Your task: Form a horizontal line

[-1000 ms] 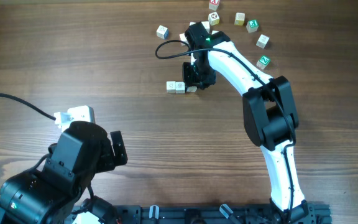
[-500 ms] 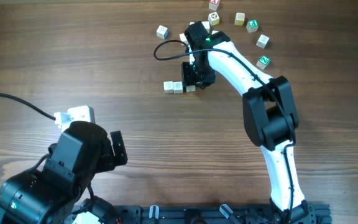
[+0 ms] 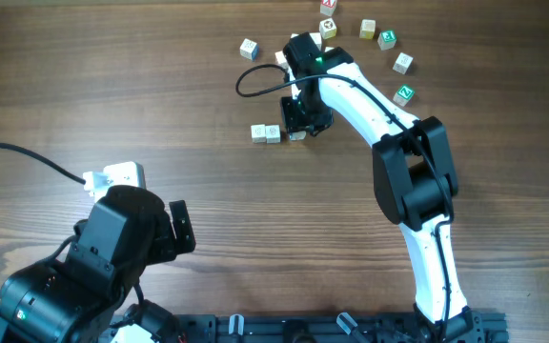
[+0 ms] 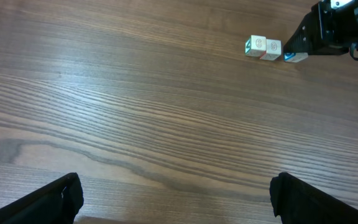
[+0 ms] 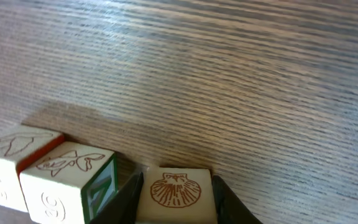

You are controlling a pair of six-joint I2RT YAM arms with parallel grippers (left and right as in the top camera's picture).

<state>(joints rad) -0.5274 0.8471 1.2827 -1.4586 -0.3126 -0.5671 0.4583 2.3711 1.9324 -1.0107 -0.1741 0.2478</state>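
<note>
A short row of small white letter cubes lies on the wood table: two cubes (image 3: 266,132) touch edge to edge, and a third cube (image 3: 296,135) sits at their right end. My right gripper (image 3: 305,119) is shut on that third cube, which bears a brown shell drawing (image 5: 176,190), right beside the green-sided cube (image 5: 73,177). The row also shows in the left wrist view (image 4: 265,47) at far right. My left gripper (image 4: 176,199) is open and empty, raised at the near left.
Several loose letter cubes lie at the far edge: one (image 3: 248,47) left of the right arm, others (image 3: 386,39) to its right. A white cable box (image 3: 114,176) sits near the left arm. A black cable (image 3: 255,76) loops by the right wrist.
The right gripper has nudged the two-cube pair slightly left and moved its cube slightly right, leaving a gap. The left arm has not moved.
</note>
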